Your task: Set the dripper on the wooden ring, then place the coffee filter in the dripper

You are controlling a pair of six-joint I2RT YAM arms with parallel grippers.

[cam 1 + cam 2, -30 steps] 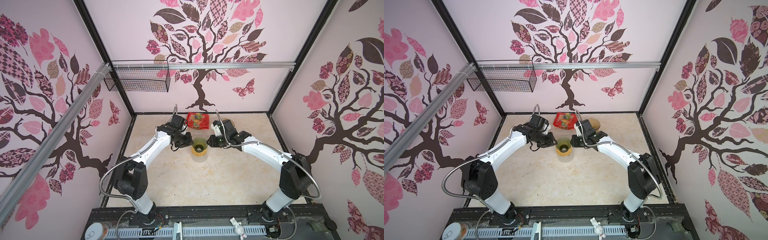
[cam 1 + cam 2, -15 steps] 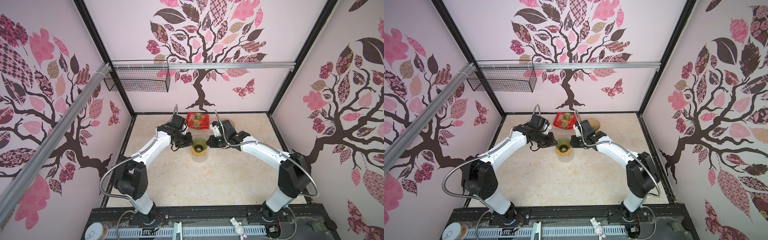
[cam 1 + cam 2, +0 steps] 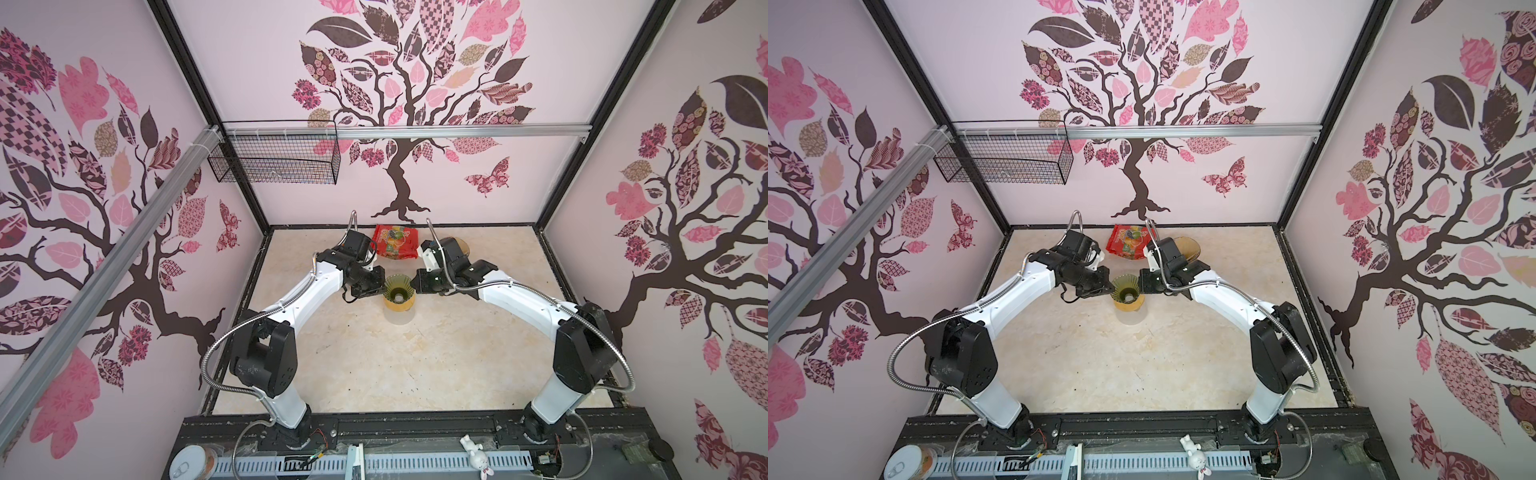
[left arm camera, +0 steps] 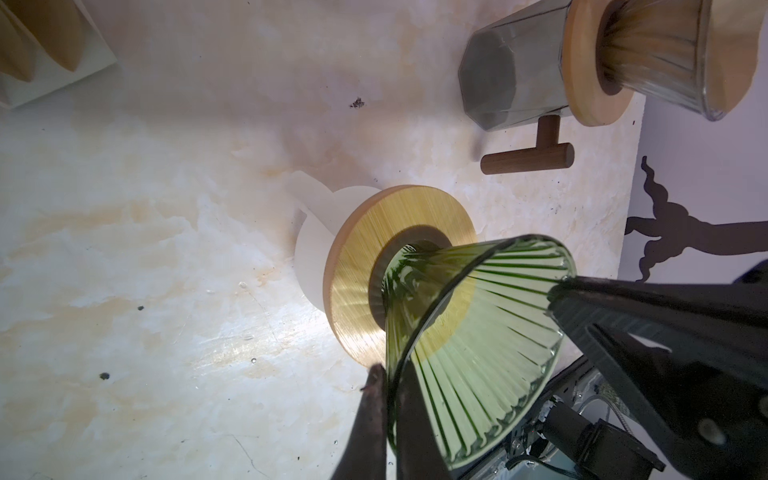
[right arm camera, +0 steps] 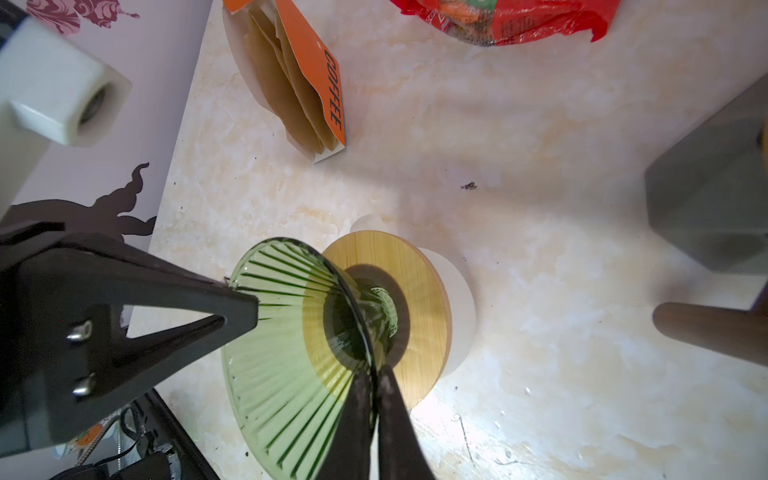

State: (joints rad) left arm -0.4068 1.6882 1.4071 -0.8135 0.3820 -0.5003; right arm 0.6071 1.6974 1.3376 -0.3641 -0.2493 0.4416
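A marble-look tabletop [image 3: 374,365] sits inside pink walls printed with a dark tree. Near the middle of it, towards the back, the green glass dripper [image 3: 399,291] stands upright; its wooden collar [image 4: 365,249] rests on a white cup [image 4: 311,249].

Both arms meet at the dripper from opposite sides. The left gripper [image 4: 388,374] has its jaws drawn narrow on the ribbed rim, one finger outside the glass and one inside. The right gripper [image 5: 374,374] pinches the opposite edge of the rim in the same way. In both top views the two grippers flank the cone, touching it.

The coffee filters [image 5: 274,83], brown folded papers, stand in an orange pack [image 5: 328,95] marked COFFEE near the back wall, well apart from the dripper. A red snack bag [image 3: 395,243] lies at the back between the two wrists. A second dripper [image 4: 515,75] of smoky glass, with a wooden collar, stands upright on a grey faceted pot with a wooden handle near the back wall.
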